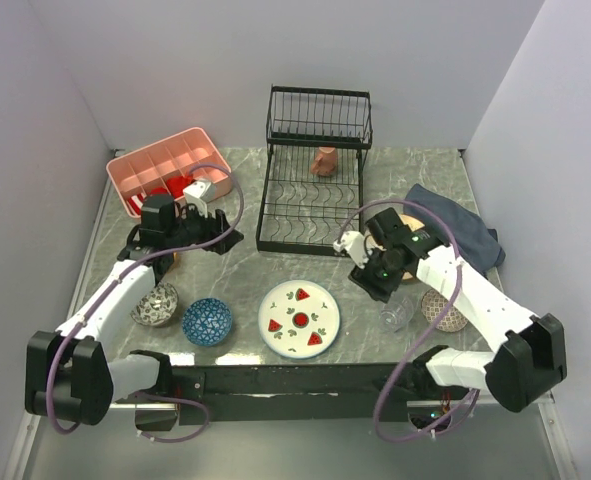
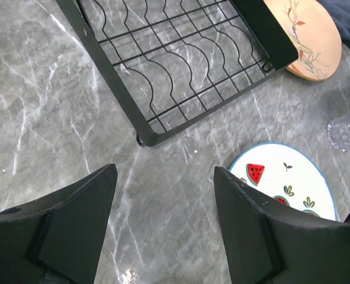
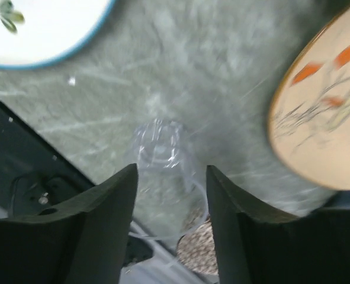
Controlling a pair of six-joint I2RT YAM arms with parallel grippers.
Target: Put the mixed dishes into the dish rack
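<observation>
The black dish rack [image 1: 313, 195] stands at the back centre with a terracotta cup [image 1: 324, 160] in it. The watermelon plate [image 1: 299, 318], blue bowl [image 1: 207, 321] and grey bowl [image 1: 155, 303] sit along the front. The clear glass [image 1: 397, 315] and brown patterned bowl [image 1: 447, 314] are at the front right. The bird plate [image 1: 408, 221] lies partly under my right arm. My right gripper [image 1: 375, 285] is open above the glass [image 3: 160, 154], which shows between its fingers, ungripped. My left gripper [image 1: 227, 240] is open and empty near the rack's front left corner [image 2: 145, 137]. The orange bowl is mostly hidden under my left arm.
A pink compartmented tray [image 1: 165, 168] with red items stands at the back left. A dark blue cloth [image 1: 460, 232] lies at the right behind my right arm. White walls close in the table on three sides.
</observation>
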